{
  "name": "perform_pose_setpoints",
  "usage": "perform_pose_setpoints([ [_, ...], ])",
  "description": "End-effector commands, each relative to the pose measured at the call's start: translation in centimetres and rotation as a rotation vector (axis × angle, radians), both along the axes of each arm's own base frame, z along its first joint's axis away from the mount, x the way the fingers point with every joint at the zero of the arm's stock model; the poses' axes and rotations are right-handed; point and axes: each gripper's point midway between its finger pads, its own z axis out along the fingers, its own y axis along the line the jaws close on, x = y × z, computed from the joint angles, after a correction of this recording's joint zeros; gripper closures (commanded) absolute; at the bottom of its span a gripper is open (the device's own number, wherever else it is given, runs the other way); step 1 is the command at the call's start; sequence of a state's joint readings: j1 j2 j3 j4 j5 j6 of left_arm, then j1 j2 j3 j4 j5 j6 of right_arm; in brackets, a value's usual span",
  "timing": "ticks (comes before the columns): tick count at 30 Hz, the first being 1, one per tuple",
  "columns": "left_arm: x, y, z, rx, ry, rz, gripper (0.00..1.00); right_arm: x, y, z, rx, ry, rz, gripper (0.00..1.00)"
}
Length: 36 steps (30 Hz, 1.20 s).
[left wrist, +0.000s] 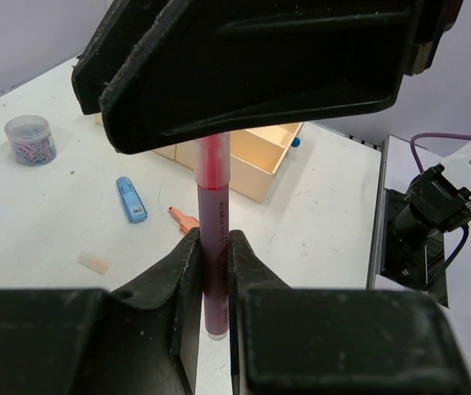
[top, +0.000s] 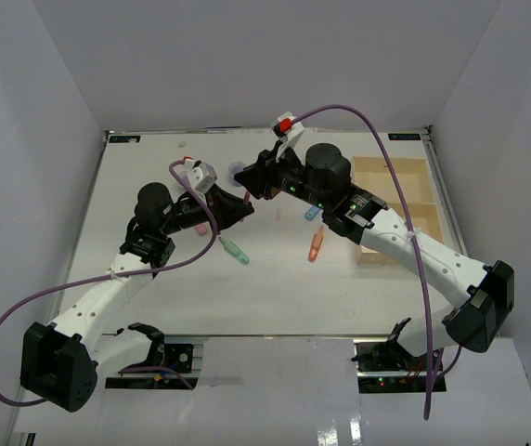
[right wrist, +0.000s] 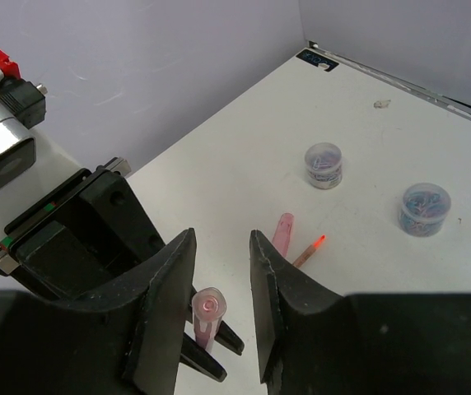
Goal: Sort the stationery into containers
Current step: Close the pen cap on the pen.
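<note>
Pink pen (left wrist: pixel 212 189) sat clamped between the 2 fingers of our left gripper (top: pixel 239 206), near the upper centre of the top view. Our right gripper (right wrist: pixel 221 247) faced it with jaws spread, holding nothing. We judged a handover was under way. Next, the right needed to close on the pen's free end, then carry it to the tray (top: pixel 391 160) at upper right.

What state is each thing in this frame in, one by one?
Left gripper: shut on pink pen.
Right gripper: open, facing the pen's end.
Pink pen: held in left jaws.
Green marker: lying on table.
Orange marker: lying on table.
Pots: upright on table.
Tray: visible parts empty.
</note>
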<state>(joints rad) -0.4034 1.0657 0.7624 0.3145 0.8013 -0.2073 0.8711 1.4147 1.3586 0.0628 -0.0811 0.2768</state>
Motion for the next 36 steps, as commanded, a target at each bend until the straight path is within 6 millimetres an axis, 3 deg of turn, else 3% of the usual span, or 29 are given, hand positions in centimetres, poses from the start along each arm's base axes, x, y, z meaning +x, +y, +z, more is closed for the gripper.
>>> perform_pose_setpoints([
  [1,-0.5,-0.1,1.8,-0.021,-0.047,-0.013,1.0,-0.1,-0.1,2.1,0.052,-0.053,-0.007,0.61],
  [9,-0.6,-0.1,1.9,-0.023,-0.048,-0.017,1.0,0.0,0.1,1.9,0.048,-0.049,-0.004,0.72],
  [15,-0.6,-0.1,1.9,-0.024,-0.048,-0.017,1.0,0.0,0.1,1.1,0.032,-0.036,-0.002,0.91],
  [19,-0.6,0.0,2.2,-0.028,-0.055,-0.012,1.0,-0.2,0.2,0.2,0.013,-0.016,0.005,0.92],
  [22,-0.7,0.0,2.6,-0.036,-0.065,-0.01,1.0,-0.6,0.4,-1.6,-0.027,0.021,0.016,0.92],
  [29,-1.3,0.1,5.4,-0.105,-0.096,-0.018,1.0,-1.1,0.1,-4.7,-0.088,0.07,0.007,0.92],
  [36,-1.4,0.4,9.5,-0.174,-0.161,0.007,1.0,-1.6,0.2,-8.0,-0.156,0.117,0.018,0.92],
])
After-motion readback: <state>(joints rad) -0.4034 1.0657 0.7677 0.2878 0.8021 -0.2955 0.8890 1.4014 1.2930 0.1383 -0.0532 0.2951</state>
